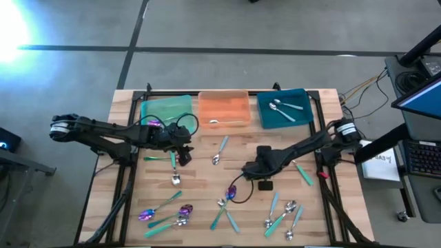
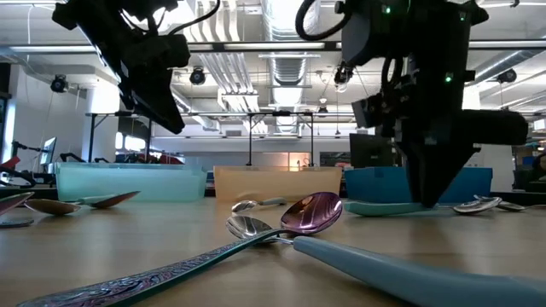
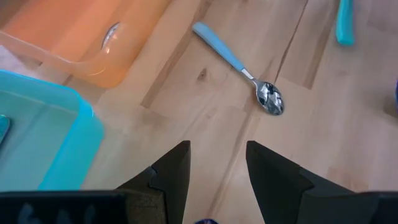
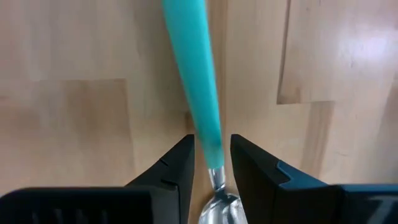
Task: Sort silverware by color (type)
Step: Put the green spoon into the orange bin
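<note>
The right claw sits low over the middle of the table, its fingers narrowed around the neck of a teal-handled spoon. The handle runs out between them and the silver bowl lies just under the wrist. Whether the pads are already pressing on it cannot be told.

The left claw hangs spread and empty near the trays' front edge, with a light-blue-handled, silver-headed spoon on the boards ahead of it.

Sorting looks barely begun. The teal tray holds about two light-blue-handled spoons. The orange tray holds one spoon. The green tray has something purple at its near edge, partly hidden by the left arm.

Most of the spoons still lie loose on the table: purple-headed ones toward the front left and centre, teal-handled ones scattered across the front and right.

No brand or label on the spoons or trays can be read. A white sheet beside the table carries print too small to make out.
</note>
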Robot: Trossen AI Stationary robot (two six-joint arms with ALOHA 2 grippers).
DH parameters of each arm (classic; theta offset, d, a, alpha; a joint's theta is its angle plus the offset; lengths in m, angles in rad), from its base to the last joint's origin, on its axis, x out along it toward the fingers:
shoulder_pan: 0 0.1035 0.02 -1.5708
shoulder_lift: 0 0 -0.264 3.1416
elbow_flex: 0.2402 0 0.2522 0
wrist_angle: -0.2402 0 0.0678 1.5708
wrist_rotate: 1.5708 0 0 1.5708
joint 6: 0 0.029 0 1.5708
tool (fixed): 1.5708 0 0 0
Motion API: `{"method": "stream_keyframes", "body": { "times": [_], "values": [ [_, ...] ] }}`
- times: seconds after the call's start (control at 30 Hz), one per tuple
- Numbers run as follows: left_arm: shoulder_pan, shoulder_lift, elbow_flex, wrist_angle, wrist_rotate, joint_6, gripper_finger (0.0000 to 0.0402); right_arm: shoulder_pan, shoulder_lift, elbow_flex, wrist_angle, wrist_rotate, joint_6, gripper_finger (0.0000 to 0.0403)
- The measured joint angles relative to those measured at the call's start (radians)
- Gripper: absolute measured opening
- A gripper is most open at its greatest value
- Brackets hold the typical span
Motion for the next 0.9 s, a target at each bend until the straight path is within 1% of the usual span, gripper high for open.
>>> {"method": "stream_keyframes", "body": {
  "times": [0.17,0.33,0.43,0.57,0.7,0.9],
  "values": [
    [0.000,0.000,0.000,-0.001,0.005,0.021,0.0141,-0.005,0.030,0.000,0.013,0.000,0.025,0.0092],
    [0.000,0.000,0.000,-0.001,0.005,0.032,0.0141,-0.005,0.055,0.003,0.030,-0.009,0.070,0.0080],
    [-0.006,0.000,0.000,0.002,0.005,0.045,0.0141,-0.007,0.063,0.003,0.031,-0.019,0.106,0.0064],
    [-0.017,0.000,-0.014,0.028,0.005,0.090,0.0141,-0.009,0.059,0.003,0.027,-0.021,0.149,0.0031],
    [-0.020,0.000,-0.054,0.147,0.005,0.096,0.0141,-0.022,0.031,-0.001,0.027,-0.015,0.150,0.0030],
    [-0.025,0.000,-0.175,0.495,0.005,0.113,0.0136,-0.067,-0.080,-0.002,0.064,0.130,0.146,0.0030]
  ]
}}
